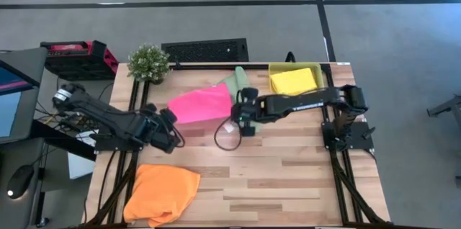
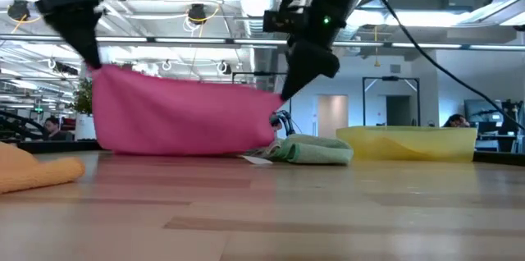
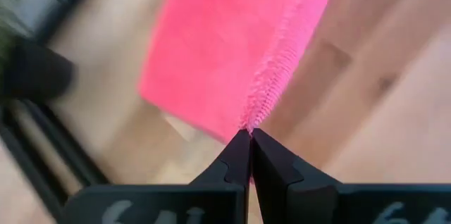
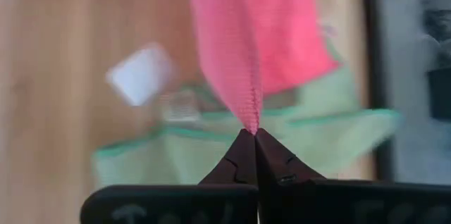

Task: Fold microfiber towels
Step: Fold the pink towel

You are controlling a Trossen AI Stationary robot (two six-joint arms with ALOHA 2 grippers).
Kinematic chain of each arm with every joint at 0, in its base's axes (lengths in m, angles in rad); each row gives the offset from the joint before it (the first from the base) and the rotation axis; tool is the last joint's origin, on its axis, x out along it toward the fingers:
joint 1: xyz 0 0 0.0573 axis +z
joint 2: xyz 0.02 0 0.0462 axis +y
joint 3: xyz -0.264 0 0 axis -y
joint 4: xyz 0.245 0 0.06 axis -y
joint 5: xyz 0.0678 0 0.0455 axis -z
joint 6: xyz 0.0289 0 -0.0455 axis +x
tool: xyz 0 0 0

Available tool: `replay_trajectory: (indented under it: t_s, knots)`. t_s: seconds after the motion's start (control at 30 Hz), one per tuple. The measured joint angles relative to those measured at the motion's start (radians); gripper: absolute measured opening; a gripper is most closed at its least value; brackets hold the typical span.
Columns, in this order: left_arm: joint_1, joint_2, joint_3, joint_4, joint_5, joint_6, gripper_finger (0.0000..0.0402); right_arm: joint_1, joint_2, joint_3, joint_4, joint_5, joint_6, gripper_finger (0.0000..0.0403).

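The soft hot pink microfiber towel (image 1: 199, 104) hung between the two pincers, each clamped on one of its upper corners. The left gripper (image 3: 249, 136) was clenched on a stitched corner at the towel's left end, and the right gripper (image 4: 251, 134) pinched the opposite corner the same way. In the low view the cloth (image 2: 182, 117) stretched sideways across the table, long axis running left to right, top edge sagging a little between the grips (its lower edge appeared to brush the wooden table (image 2: 262, 212)). It looked smooth and taut, with a visibly hemmed border. Beneath and just behind it lay the crumpled pale green towel (image 2: 316, 150). The bright yellow towel (image 1: 293, 81) sat in the translucent yellow tray (image 2: 410, 142). The rumpled orange towel (image 1: 162, 193) lay at the near left corner, well apart.
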Motion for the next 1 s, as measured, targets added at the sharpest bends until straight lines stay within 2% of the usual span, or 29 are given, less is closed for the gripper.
replay_trajectory:
  t_s: [0.23, 0.4, 0.53, 0.7, 1.0]
  knots:
    - [-0.093, 0.000, -0.103, 0.118, 0.189, -0.138, 0.0000, 0.073, 0.081, 0.001, -0.008, -0.126, 0.071, 0.0003]
    - [-0.110, 0.000, -0.156, 0.205, 0.267, -0.168, 0.0000, 0.105, 0.118, 0.001, -0.009, -0.132, 0.080, 0.0004]
    - [-0.088, 0.000, -0.180, 0.206, 0.242, -0.172, 0.0000, 0.085, 0.118, 0.001, 0.019, -0.129, 0.080, 0.0006]
    - [-0.051, 0.000, -0.185, 0.193, 0.140, -0.220, 0.0000, 0.025, 0.115, 0.001, 0.073, -0.118, 0.061, 0.0007]
    - [0.044, 0.000, -0.185, 0.142, -0.001, -0.284, 0.0000, -0.111, 0.162, 0.004, 0.276, -0.104, 0.004, 0.0004]
